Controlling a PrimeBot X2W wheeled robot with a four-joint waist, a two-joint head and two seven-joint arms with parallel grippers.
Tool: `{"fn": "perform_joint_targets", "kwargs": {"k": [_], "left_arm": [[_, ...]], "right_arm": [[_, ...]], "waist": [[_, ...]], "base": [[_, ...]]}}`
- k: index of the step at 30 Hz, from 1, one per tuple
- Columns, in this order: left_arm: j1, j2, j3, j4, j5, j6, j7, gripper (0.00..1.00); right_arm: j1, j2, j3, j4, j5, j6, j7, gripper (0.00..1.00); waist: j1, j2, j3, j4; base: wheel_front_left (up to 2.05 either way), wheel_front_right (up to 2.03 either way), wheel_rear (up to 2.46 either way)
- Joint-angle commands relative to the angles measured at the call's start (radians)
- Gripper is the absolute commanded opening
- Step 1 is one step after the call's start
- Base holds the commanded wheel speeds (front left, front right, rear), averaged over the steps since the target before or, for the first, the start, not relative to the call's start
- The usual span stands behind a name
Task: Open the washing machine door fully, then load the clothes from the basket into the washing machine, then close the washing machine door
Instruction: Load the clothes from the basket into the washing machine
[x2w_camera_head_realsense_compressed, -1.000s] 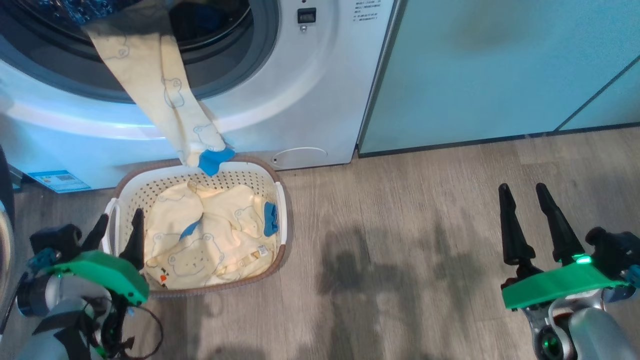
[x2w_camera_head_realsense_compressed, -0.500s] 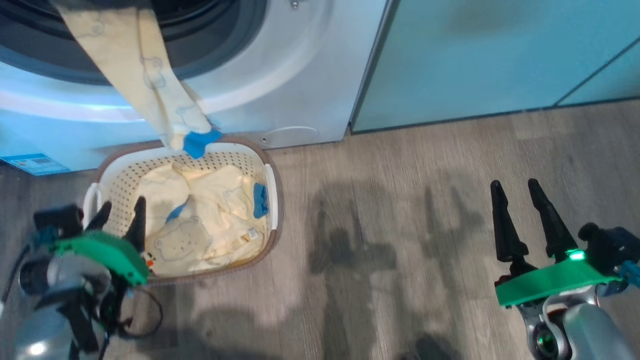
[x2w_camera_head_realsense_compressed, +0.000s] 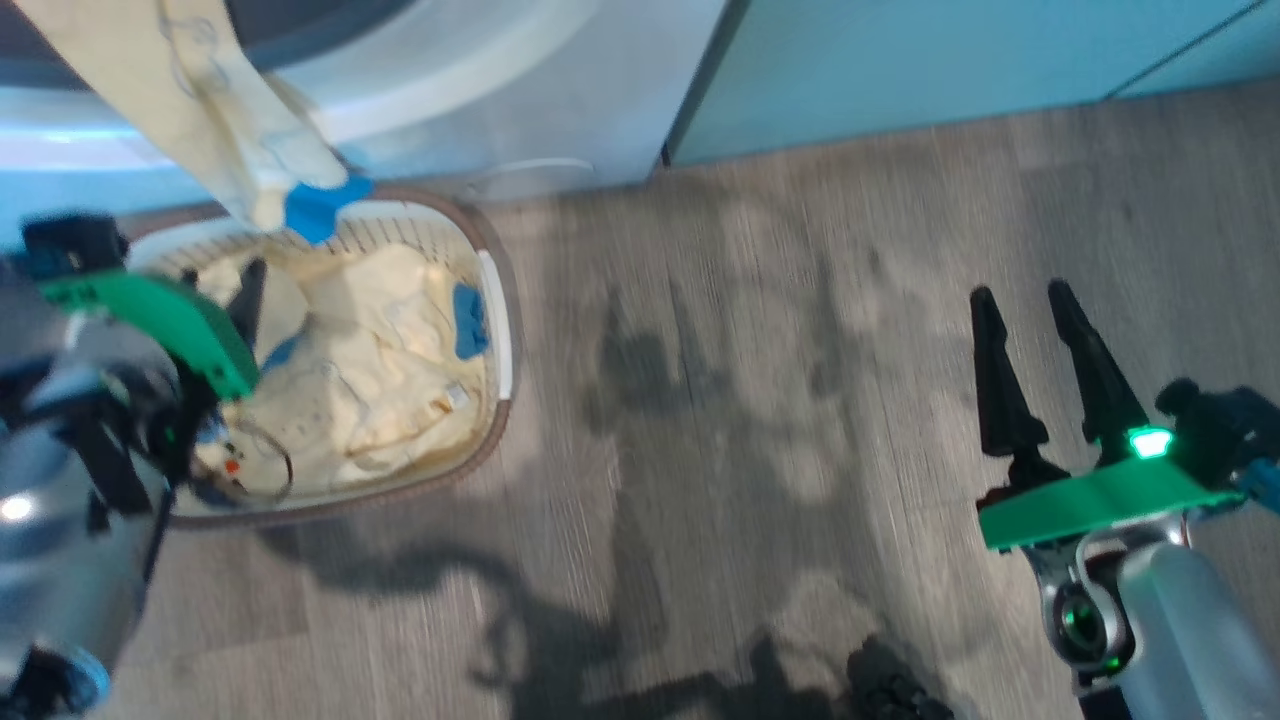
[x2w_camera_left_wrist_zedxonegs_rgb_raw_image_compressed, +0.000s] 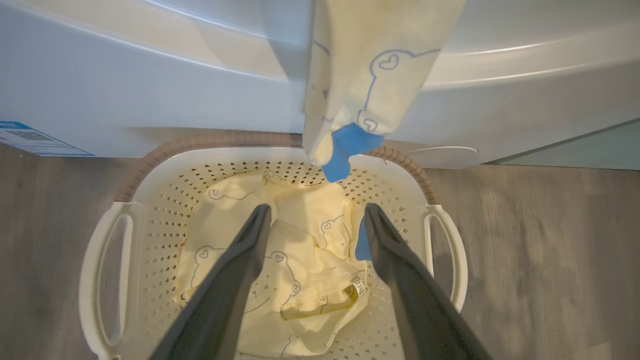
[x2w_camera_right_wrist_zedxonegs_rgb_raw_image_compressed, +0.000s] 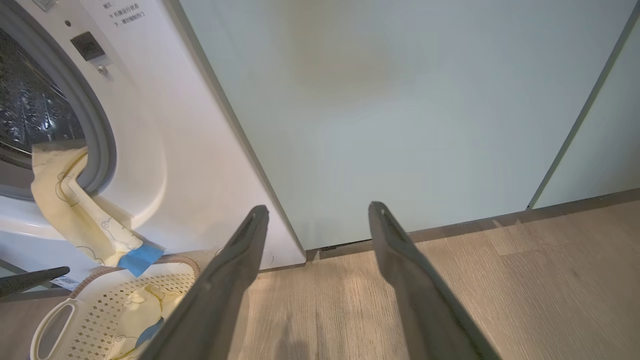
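Right gripper: two long, tapered black fingers rising from a bright green plate with a small glowing green light, on a rounded silver forearm. Left gripper matches; a thin black cable loops beside its wrist.

The left gripper points forward and down, both dark fingers spread wide and gripping nothing, its arm bent at the head view's left edge. The right gripper rests low right, fingers parted and empty, wrist lit green.
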Motion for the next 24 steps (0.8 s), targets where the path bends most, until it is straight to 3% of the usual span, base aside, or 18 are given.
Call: {"fn": "perform_joint_targets", "kwargs": {"k": [1,10,16,17,18,19,20,24], "left_arm": [[-0.030,0.055,0.026,-0.017,-0.009,-0.001,0.002,1.00],[-0.183,0.131,-0.065,-0.005,-0.104,-0.001,0.035,1.00],[-0.241,0.147,-0.132,0.009,-0.137,-0.001,0.009,1.00],[-0.248,0.150,-0.146,0.008,-0.142,-0.001,0.002,0.93],[-0.253,0.153,-0.160,0.006,-0.147,-0.001,-0.006,0.56],[-0.258,0.155,-0.174,0.002,-0.152,-0.001,-0.016,0.33],[-0.261,0.157,-0.187,-0.002,-0.158,-0.001,-0.027,0.00],[-0.259,0.169,-0.251,-0.014,-0.185,-0.001,-0.095,0.00]], "right_arm": [[-0.013,-0.004,0.020,-0.032,-0.006,0.000,-0.007,1.00],[-0.059,0.005,0.030,-0.040,-0.010,0.000,-0.007,1.00],[-0.077,0.010,0.034,-0.038,-0.009,0.000,-0.007,1.00],[-0.079,0.011,0.034,-0.038,-0.009,0.000,-0.007,1.00],[-0.080,0.011,0.033,-0.037,-0.009,0.000,-0.007,1.00],[-0.081,0.012,0.032,-0.037,-0.009,0.000,-0.007,1.00],[-0.082,0.012,0.031,-0.036,-0.009,0.000,-0.007,1.00],[-0.081,0.013,0.030,-0.027,-0.010,0.000,-0.007,1.00]], "waist": [[-0.0002,0.0000,0.033,-0.011],[-0.0002,0.0000,0.125,-0.031],[-0.0002,0.0000,0.154,-0.031],[-0.0002,0.0000,0.156,-0.030],[-0.0002,0.0000,0.158,-0.029],[-0.0002,0.0000,0.159,-0.027],[-0.0002,0.0000,0.158,-0.025],[-0.0002,0.0000,0.142,-0.016]], "base": [[0.00,0.00,0.00],[0.00,0.00,0.00],[0.00,0.00,0.00],[0.00,0.00,0.00],[0.00,0.00,0.00],[0.00,0.00,0.00],[0.00,0.00,0.00],[0.00,0.00,0.00]]}}
